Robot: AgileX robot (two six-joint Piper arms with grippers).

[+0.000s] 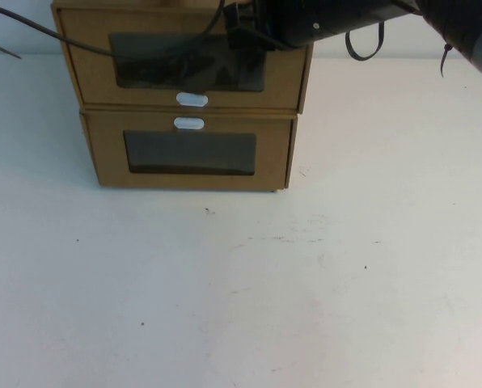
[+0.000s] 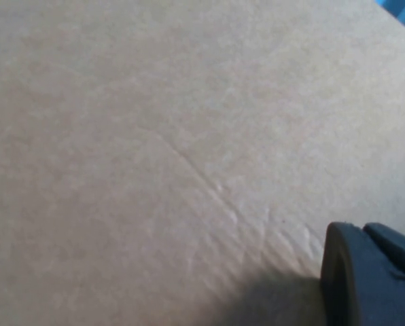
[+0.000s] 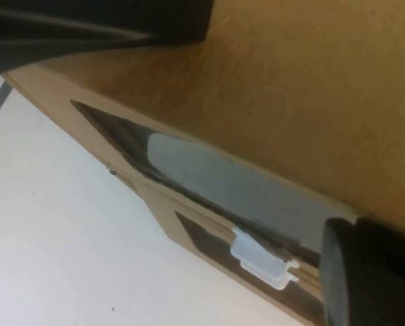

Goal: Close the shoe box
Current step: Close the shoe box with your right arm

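The shoe box (image 1: 289,81) is the upper of two stacked brown cardboard boxes, with a clear window (image 1: 184,69) and a white pull tab (image 1: 192,99) below it. Its front stands slightly forward of the box beneath. My right arm reaches in from the top right, and its gripper (image 1: 245,31) is at the top front edge of the shoe box. The right wrist view shows the box top (image 3: 311,81), the tab (image 3: 260,258) and one dark finger (image 3: 372,272). My left gripper is out of the high view. Its finger (image 2: 365,278) lies close against plain cardboard (image 2: 155,136).
The matching lower box (image 1: 107,153) has its white tab (image 1: 188,124) above its window. Both boxes stand at the back of a white table (image 1: 241,291). A black cable (image 1: 31,28) runs in from the upper left.
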